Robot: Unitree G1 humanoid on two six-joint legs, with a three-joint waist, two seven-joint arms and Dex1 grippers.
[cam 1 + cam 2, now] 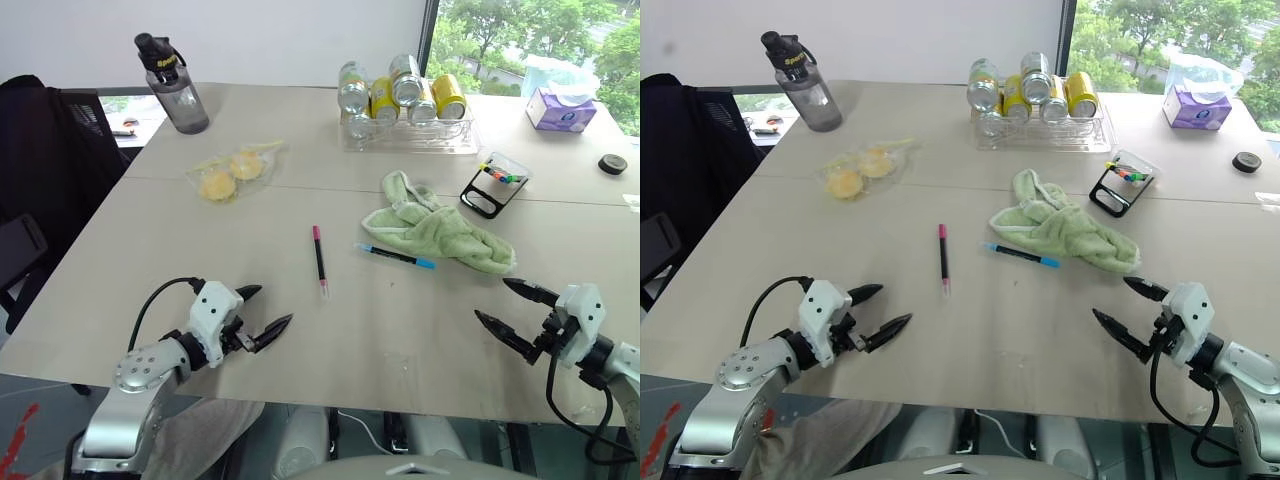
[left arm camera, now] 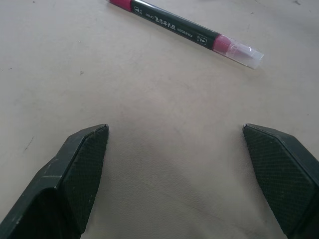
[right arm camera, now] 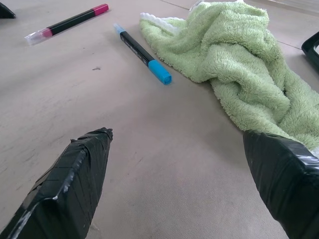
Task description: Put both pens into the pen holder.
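Lying flat mid-bench, pink pen [image 1: 319,259] and blue pen [image 1: 396,256] by the towel [image 1: 437,226] look light, stiff, slick: pinch mid-barrel; left gripper [image 1: 268,313] and right gripper [image 1: 510,310] both released, empty.

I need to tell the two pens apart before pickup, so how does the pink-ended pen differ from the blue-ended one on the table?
The pink-ended pen has magenta ends and a clear cap; the blue-ended pen has a light blue cap. The pink-ended pen lies alone on bare table, running away from the robot; the blue-ended pen lies crosswise, right beside the green towel. Both are slim, black-barrelled, flat on the table and still outside the pen holder.
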